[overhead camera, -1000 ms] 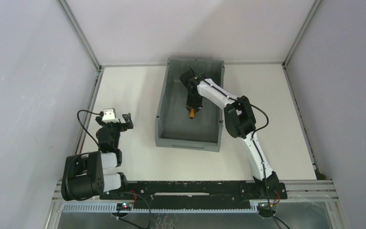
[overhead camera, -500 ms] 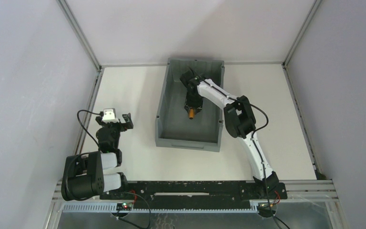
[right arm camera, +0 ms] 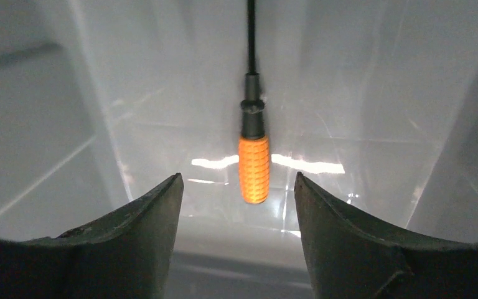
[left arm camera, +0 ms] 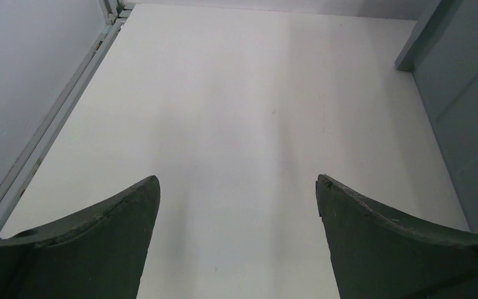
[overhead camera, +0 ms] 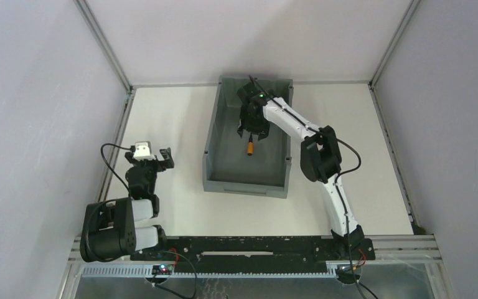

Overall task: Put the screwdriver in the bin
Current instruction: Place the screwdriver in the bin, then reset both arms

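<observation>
The screwdriver point(overhead camera: 249, 149) lies on the floor of the grey bin point(overhead camera: 244, 185), orange handle toward the near lip. In the right wrist view the screwdriver point(right arm camera: 253, 168) rests on the bin point(right arm camera: 373, 106) floor, its thin black shaft pointing away from the camera. My right gripper point(overhead camera: 252, 131) hovers inside the bin just behind the handle, open and apart from it. The right gripper point(right arm camera: 237, 178) has nothing between its fingers. My left gripper point(overhead camera: 154, 158) stays open above the table, left of the bin; the left gripper point(left arm camera: 237, 179) holds nothing.
The bin's tall left wall point(left arm camera: 467, 93) stands to the right of my left gripper. A metal frame rail point(overhead camera: 117, 146) runs along the table's left edge, another rail point(overhead camera: 389, 140) along the right. Grey walls enclose the table.
My right gripper has opened and let go of the screwdriver, then drawn back toward the bin's far end. The screwdriver now rests on the bin floor. The left arm has not moved.
</observation>
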